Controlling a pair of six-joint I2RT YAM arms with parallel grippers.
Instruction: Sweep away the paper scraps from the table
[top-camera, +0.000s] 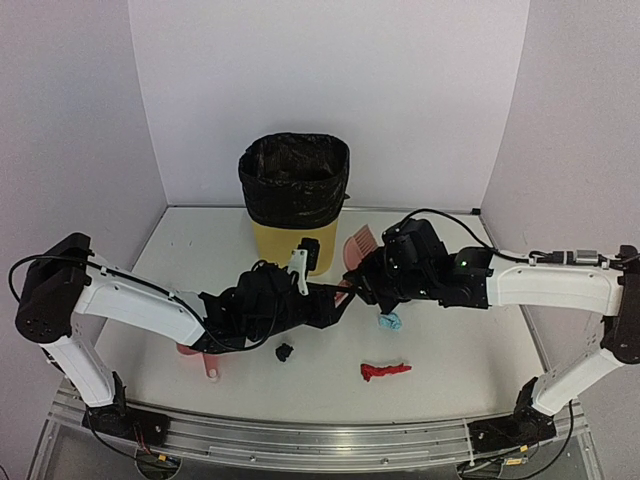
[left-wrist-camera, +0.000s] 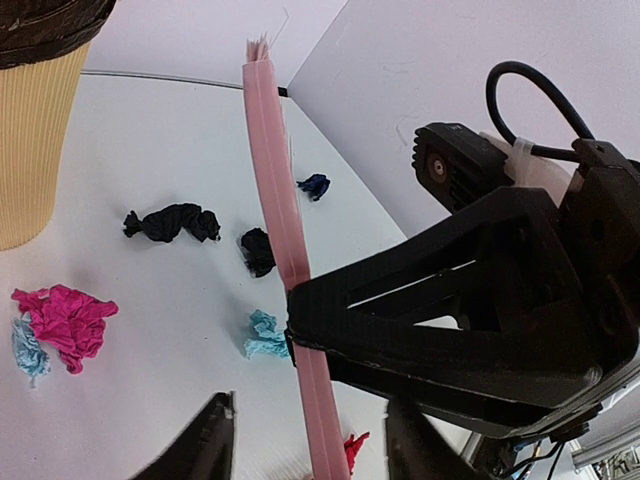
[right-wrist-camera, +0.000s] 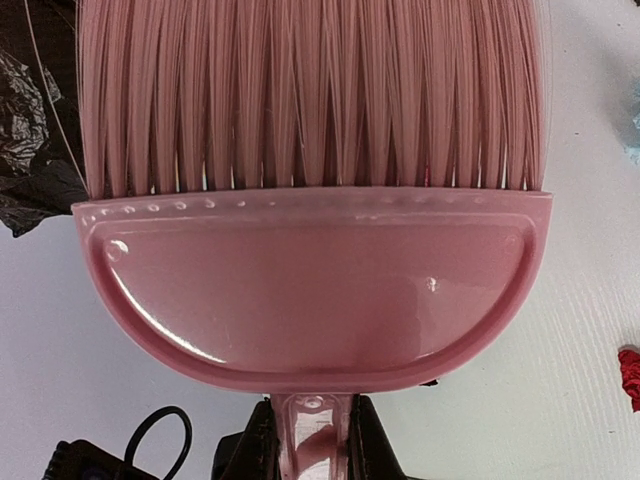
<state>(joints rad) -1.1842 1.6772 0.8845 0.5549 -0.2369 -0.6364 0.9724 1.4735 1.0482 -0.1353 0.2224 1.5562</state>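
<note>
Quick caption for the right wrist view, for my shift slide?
Right tool grips the pink brush by its handle, bristles fanned over the white table.

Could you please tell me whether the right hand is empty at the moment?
No, the right hand is closed on the handle of the pink brush.

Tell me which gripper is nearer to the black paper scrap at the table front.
Left. The left gripper is just behind the black scrap, slightly to its right. The right gripper, holding the pink brush, is farther right and farther back.
</note>
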